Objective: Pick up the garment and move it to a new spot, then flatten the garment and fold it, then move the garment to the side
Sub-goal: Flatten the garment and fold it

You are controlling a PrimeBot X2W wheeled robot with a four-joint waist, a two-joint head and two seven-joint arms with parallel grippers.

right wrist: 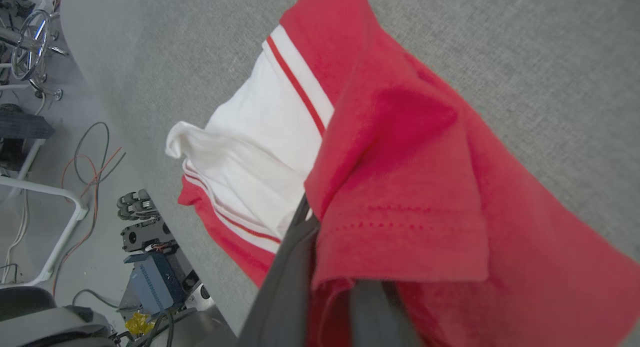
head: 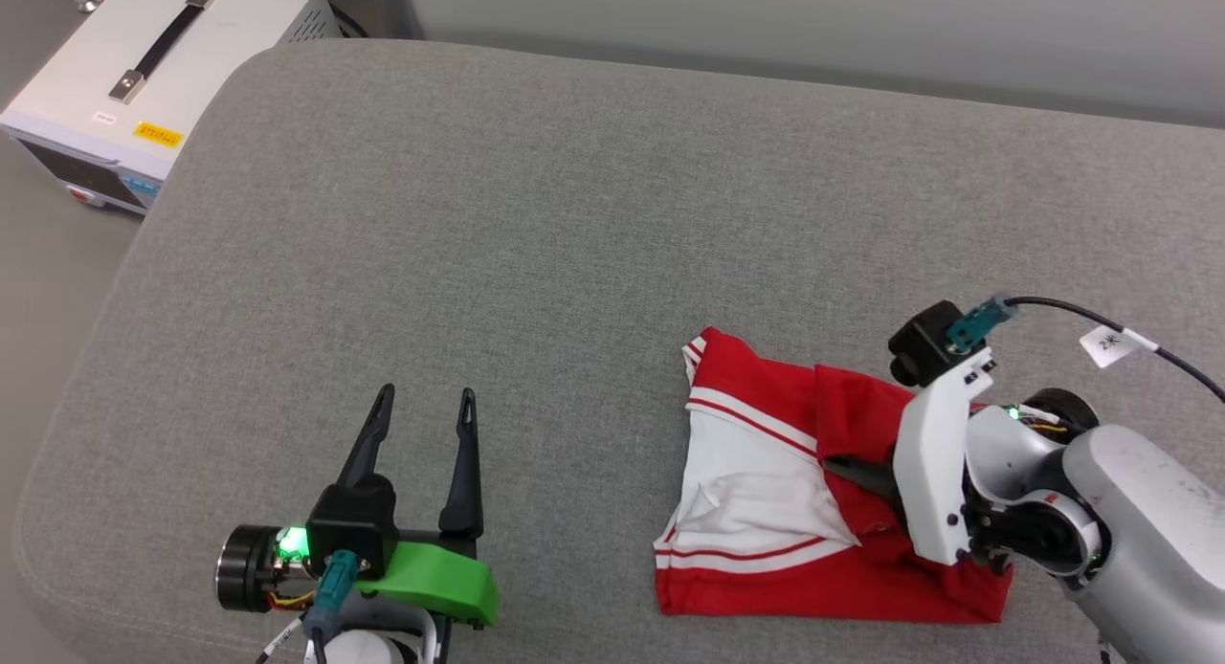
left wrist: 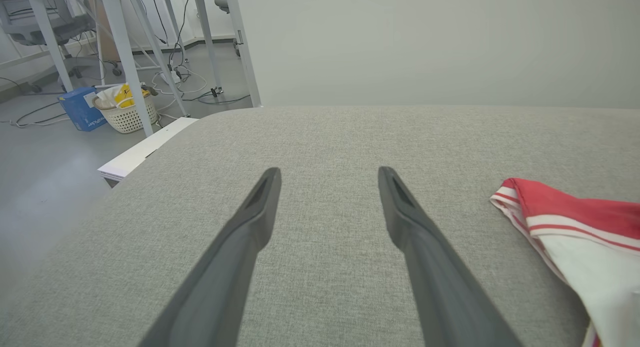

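The garment (head: 766,473) lies bunched and partly folded on the right front part of the grey padded surface (head: 574,214), red cloth with a white sleeve and striped trim facing up. My right gripper (head: 847,471) lies over its right half, shut on a red fold. In the right wrist view the garment (right wrist: 415,162) drapes over my right gripper (right wrist: 312,222), and one finger is hidden under the cloth. My left gripper (head: 426,396) rests open near the front left, well apart from the garment. In the left wrist view my left gripper (left wrist: 328,172) holds nothing, and the garment's (left wrist: 575,222) corner shows at the right.
A white equipment box (head: 144,71) with a black handle stands off the surface's far left corner. Past the left edge, on the floor, are a white basket (left wrist: 125,112), a blue box (left wrist: 80,109), metal frame legs and cables. A pale wall runs behind the surface.
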